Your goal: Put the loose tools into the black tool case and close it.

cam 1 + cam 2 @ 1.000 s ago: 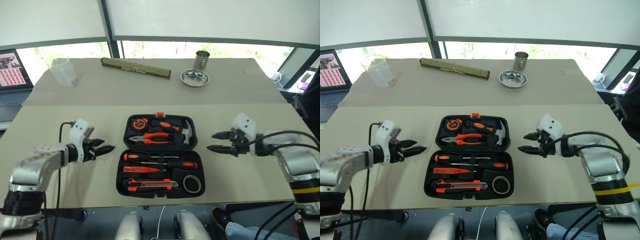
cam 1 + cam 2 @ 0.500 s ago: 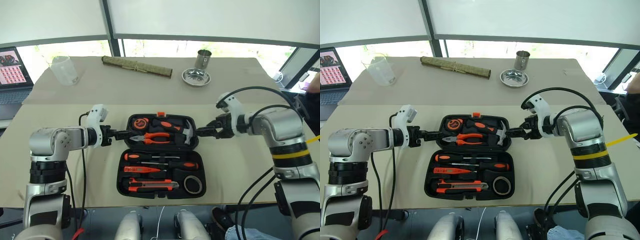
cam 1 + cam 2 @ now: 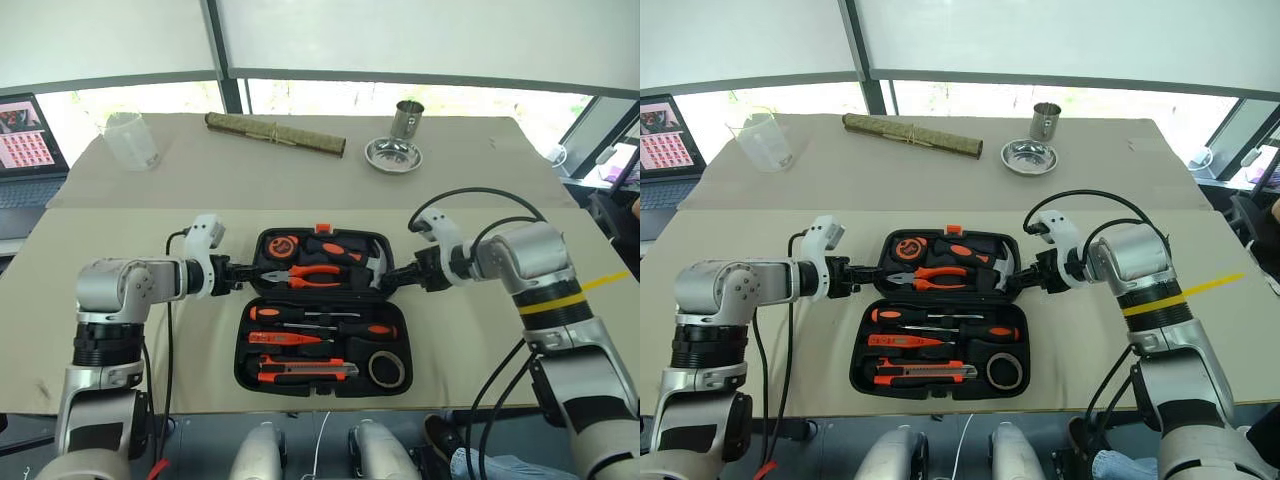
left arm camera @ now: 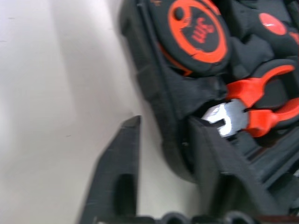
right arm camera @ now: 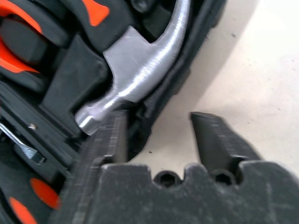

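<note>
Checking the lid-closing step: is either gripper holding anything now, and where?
Both straddle the far half of the black tool case: left gripper over its left rim, right gripper over its right rim beside the hammer. A closed grip cannot be told.

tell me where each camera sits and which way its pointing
Head cameras, two eyes: high on the head, looking forward and down at the table and the open tool case; both arms reach in, left gripper and right gripper at the lid's side edges.
Left wrist: along its own fingers, which straddle the lid's rim beside the pliers.
Right wrist: along its own fingers, which straddle the rim by the hammer.
Shared: every view shows the case's lid half.
</note>
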You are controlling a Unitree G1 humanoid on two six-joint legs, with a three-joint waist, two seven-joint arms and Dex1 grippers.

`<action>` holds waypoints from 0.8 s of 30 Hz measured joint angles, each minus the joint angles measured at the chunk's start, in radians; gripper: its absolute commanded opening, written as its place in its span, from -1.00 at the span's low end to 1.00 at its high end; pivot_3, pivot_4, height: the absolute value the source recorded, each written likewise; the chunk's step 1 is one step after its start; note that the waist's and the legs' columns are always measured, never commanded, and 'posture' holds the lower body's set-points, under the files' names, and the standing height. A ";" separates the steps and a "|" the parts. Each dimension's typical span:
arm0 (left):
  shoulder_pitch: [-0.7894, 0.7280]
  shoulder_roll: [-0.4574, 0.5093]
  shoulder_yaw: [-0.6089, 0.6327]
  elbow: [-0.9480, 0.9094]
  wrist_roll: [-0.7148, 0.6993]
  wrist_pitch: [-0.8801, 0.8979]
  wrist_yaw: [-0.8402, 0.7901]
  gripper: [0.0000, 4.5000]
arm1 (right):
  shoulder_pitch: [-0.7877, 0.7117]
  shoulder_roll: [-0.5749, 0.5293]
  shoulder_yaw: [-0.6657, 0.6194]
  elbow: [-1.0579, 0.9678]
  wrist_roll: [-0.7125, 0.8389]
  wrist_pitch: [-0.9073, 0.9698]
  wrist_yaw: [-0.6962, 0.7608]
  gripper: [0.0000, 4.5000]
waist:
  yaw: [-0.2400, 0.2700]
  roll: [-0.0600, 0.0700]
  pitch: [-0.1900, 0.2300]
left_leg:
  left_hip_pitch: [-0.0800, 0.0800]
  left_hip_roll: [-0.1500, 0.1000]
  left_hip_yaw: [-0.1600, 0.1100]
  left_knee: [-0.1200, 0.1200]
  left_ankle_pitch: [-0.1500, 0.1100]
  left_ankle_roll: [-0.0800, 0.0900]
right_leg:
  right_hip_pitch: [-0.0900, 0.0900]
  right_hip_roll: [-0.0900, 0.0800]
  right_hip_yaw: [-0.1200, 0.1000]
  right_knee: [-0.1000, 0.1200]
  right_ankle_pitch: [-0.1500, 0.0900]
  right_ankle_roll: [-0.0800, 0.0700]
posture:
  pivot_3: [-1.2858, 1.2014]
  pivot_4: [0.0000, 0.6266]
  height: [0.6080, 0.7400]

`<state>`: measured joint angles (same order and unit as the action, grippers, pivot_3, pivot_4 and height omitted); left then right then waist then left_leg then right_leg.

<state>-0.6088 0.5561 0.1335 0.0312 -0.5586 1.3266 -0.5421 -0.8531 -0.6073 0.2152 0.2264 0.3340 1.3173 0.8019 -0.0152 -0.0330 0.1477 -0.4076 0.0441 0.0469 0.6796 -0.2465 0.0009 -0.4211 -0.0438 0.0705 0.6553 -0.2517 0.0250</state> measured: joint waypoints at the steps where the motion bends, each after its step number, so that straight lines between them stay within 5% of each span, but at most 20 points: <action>1: 0.000 0.000 0.001 0.000 0.000 0.000 0.000 -1.00 | -0.001 0.000 0.000 0.001 0.002 0.000 0.001 -0.55 | 0.000 0.000 0.000 | 0.001 0.000 0.000 0.000 0.000 0.000 | 0.001 0.000 0.000 0.000 0.000 0.000 | 0.03 -0.52 1.00; 4: 0.001 -0.002 0.005 0.004 0.005 -0.001 0.011 -1.00 | -0.007 0.017 -0.010 0.014 0.004 0.004 -0.004 -0.99 | -0.002 -0.003 -0.003 | 0.004 0.000 -0.001 0.000 0.001 -0.002 | 0.003 0.000 0.000 0.001 0.000 0.000 | 0.03 -0.52 1.00; 11: 0.034 -0.053 0.069 0.026 0.006 -0.083 0.023 -1.00 | 0.014 0.077 -0.094 0.048 0.002 -0.066 -0.061 -0.99 | -0.006 -0.006 -0.004 | 0.008 0.000 -0.001 0.000 0.004 -0.003 | 0.008 0.001 0.000 0.001 0.001 -0.001 | 0.03 -0.52 1.00; 18: 0.127 -0.086 0.106 0.037 0.054 -0.544 -0.064 -1.00 | 0.130 0.078 -0.114 -0.032 -0.062 -0.591 -0.024 -0.99 | -0.009 -0.005 0.000 | -0.011 0.001 -0.002 -0.002 0.008 -0.008 | -0.012 0.001 0.000 0.002 0.004 -0.001 | 0.03 -0.52 1.00; 24: 0.316 -0.023 0.004 0.061 0.276 -1.231 -0.206 -1.00 | 0.326 0.038 -0.073 -0.059 -0.238 -1.263 -0.034 -0.99 | -0.001 -0.005 0.000 | -0.017 0.001 0.002 -0.005 0.007 -0.007 | -0.017 -0.002 0.000 0.001 0.004 -0.001 | 0.03 -0.52 1.00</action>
<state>-0.2930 0.5334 0.1375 0.0922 -0.2829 0.0954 -0.7478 -0.5268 -0.5690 0.1421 0.1672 0.0958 0.0542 0.7683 -0.0159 -0.0383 0.1481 -0.4245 0.0452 0.0490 0.6750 -0.2392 -0.0061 -0.4385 -0.0461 0.0708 0.6561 -0.2474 0.0239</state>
